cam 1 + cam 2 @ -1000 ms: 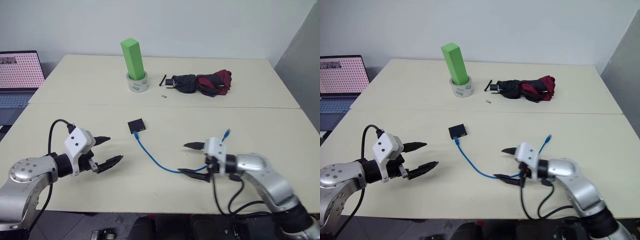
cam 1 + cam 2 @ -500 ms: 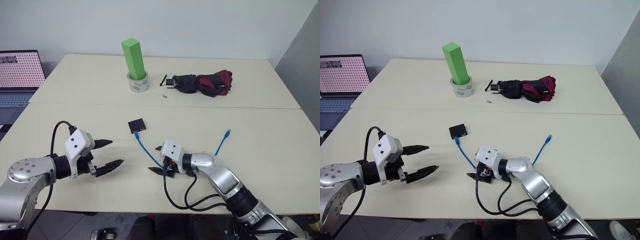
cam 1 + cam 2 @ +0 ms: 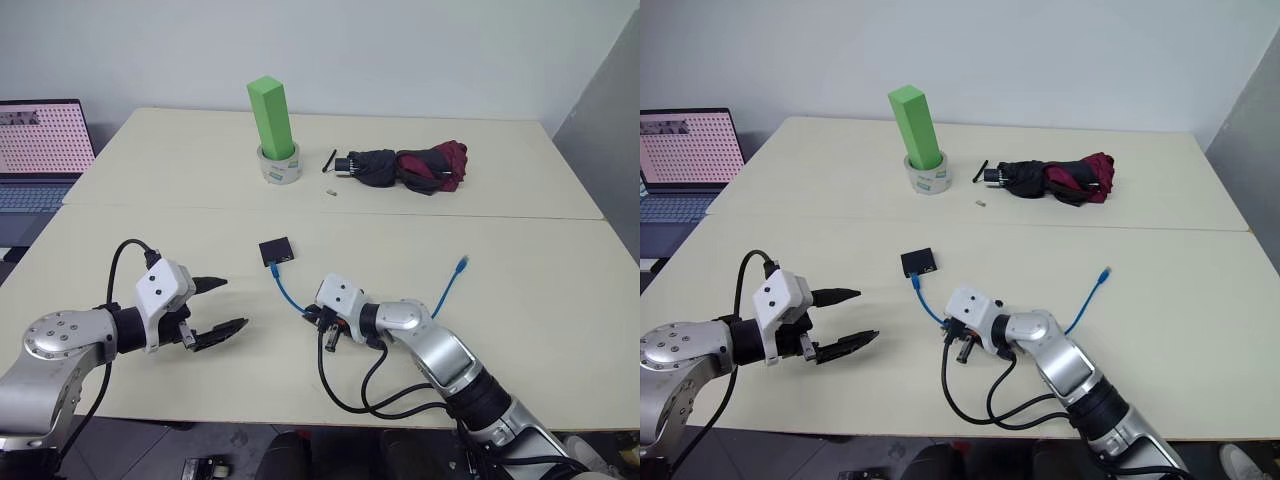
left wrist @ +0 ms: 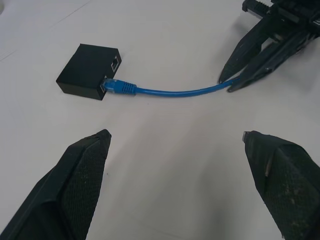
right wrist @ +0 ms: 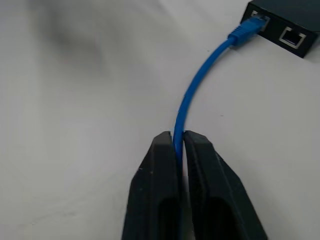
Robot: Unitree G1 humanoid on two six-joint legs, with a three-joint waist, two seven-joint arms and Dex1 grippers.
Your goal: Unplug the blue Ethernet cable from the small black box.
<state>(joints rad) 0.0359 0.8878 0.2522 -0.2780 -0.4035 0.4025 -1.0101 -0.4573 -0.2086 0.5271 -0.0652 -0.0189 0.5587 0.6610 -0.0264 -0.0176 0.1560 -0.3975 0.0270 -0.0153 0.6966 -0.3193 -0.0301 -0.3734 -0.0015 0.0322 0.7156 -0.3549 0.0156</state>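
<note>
The small black box lies flat mid-table, with the blue Ethernet cable plugged into a port on its near edge. From there the cable curves toward me, and its free plug end rests to the right. My right gripper is shut on the cable a short way from the box. The right wrist view shows its fingers pinching the blue cord below the box. My left gripper hovers open at the left, apart from the box and holding nothing.
A green block stands in a tape roll at the back. A folded black-and-maroon umbrella lies at the back right. A laptop sits off the table's left. Black arm cables loop near the front edge.
My right gripper moved left along the cable toward the box and went from open to shut on the blue cord. The left gripper stayed in place, open.
</note>
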